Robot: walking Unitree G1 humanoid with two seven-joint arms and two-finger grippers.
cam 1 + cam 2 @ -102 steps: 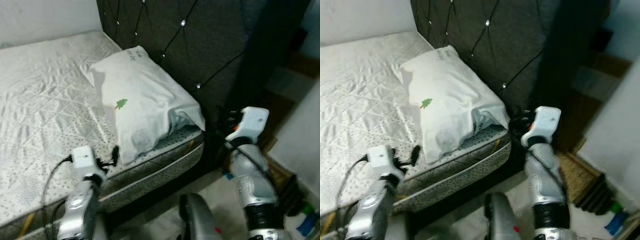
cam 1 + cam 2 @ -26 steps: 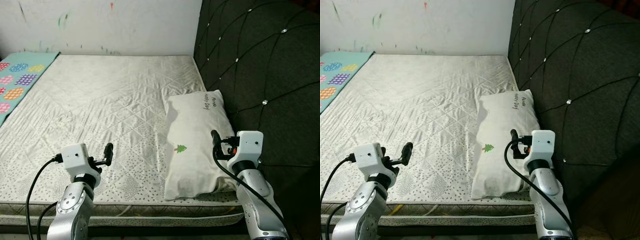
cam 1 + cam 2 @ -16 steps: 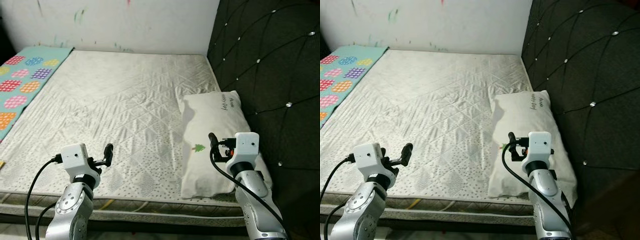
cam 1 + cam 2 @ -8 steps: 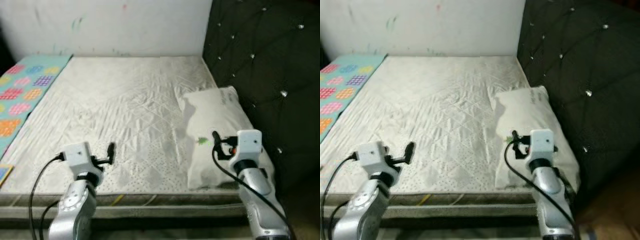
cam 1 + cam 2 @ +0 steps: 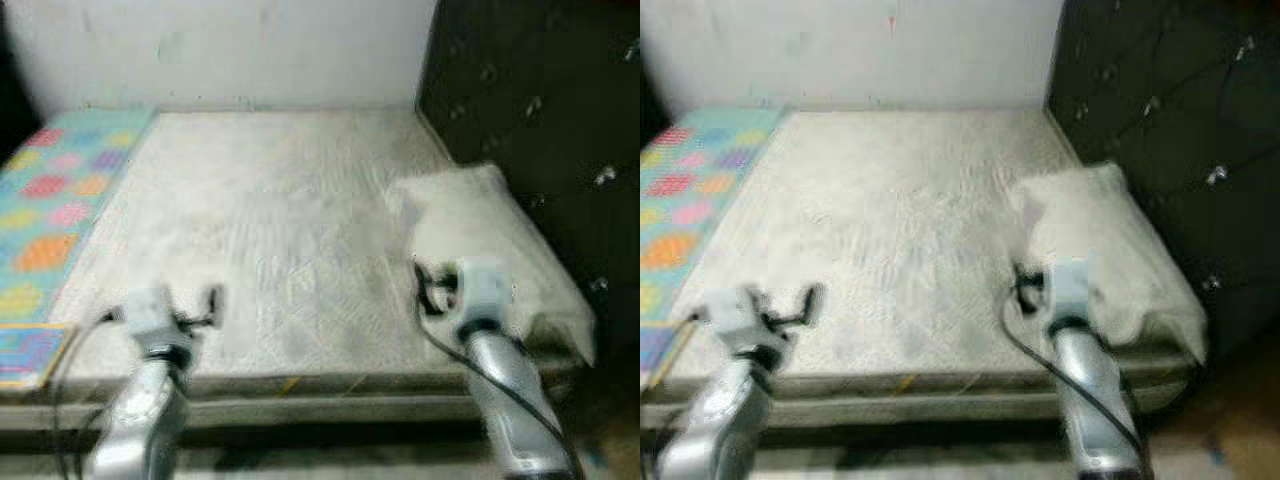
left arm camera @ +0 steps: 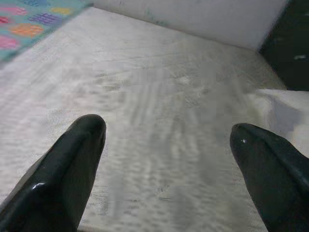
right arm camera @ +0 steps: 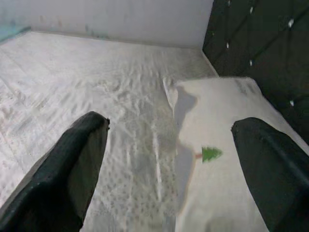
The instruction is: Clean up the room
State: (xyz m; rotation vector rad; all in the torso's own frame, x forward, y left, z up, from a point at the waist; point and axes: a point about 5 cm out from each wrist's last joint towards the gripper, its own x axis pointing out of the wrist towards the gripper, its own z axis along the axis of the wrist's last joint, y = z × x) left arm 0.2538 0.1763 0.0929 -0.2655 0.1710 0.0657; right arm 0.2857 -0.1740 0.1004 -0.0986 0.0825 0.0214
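Head views blurry, robot probably mid-walk. Pillow [image 5: 490,240] lies on bed [image 5: 280,230] at 3 o'clock, against headboard [image 5: 540,100]. Left end effector [image 6: 169,145] and right end effector [image 7: 169,145] spread wide, empty, likely ready for grab.

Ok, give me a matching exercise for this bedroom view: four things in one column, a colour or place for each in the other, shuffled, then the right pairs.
Things:
1. pillow
2. headboard
3. patterned mat
4. left hand

Descriptions:
A. dark, tufted with shiny studs
B. turquoise with coloured patches
C. white, with a small green tree print
D. open, above the bare mattress

Pairs: 1-C, 2-A, 3-B, 4-D
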